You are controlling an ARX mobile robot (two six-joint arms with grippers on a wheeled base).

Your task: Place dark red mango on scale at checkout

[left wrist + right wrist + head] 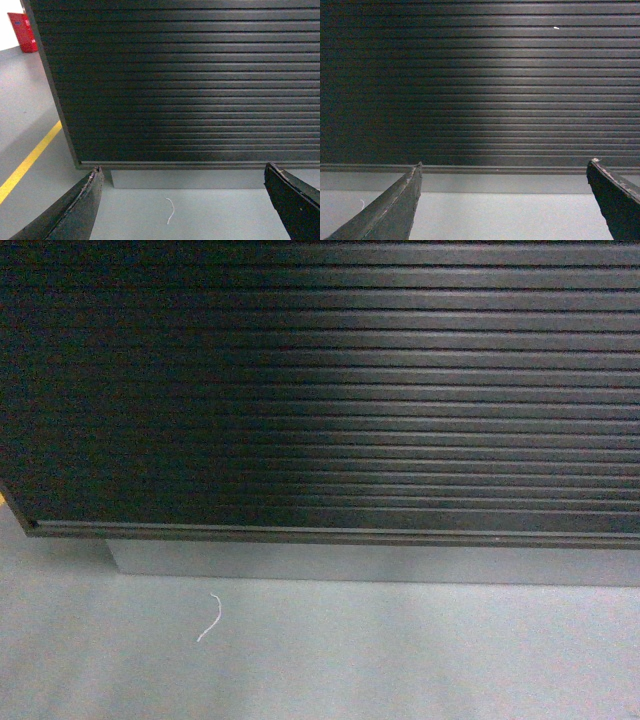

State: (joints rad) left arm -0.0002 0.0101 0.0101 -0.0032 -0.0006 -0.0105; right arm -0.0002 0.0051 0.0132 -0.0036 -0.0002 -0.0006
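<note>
Both arms hang low facing the table front. The left end effector [182, 200] and right end effector [502, 200] are spread wide with nothing between their fingers. Just beyond lie grey floor [400, 660] and a white string [170, 210], then the ribbed checkout [330, 390]. Mango and scale are out of view, probably on top.

1. The checkout [330, 380] is a dark brown-black counter whose front is ribbed with horizontal slats from top to bottom; it fills most of the head view.
2. A plain lip runs along its lower edge, and below that a recessed grey plinth [380, 565] meets the floor.
3. In both wrist views the slatted front stands upright ahead of the spread jaws, spanning the gap between them and rising well above their tips.
4. Its left corner shows in the left wrist view, above the left jaw.
</note>
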